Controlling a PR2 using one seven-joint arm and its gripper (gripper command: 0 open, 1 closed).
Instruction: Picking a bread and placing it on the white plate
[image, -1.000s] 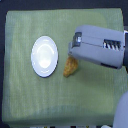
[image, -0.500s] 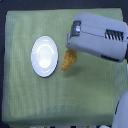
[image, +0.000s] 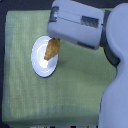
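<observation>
The bread (image: 51, 49), a golden-brown tapered piece, hangs over the right part of the white plate (image: 40, 61) in the exterior view. Its upper end disappears under my gripper (image: 54, 38), whose grey-white housing covers the fingertips. The gripper appears shut on the bread's top end. Whether the bread's lower tip touches the plate I cannot tell. The round white plate lies on the green cloth, left of centre.
A pale green cloth (image: 30, 100) covers the table, with a dark border along the exterior view's left edge. My bulky arm (image: 115, 70) fills the exterior view's upper right and right side.
The gripper has moved toward the exterior view's left with the bread, from beside the plate to over the plate's right part.
</observation>
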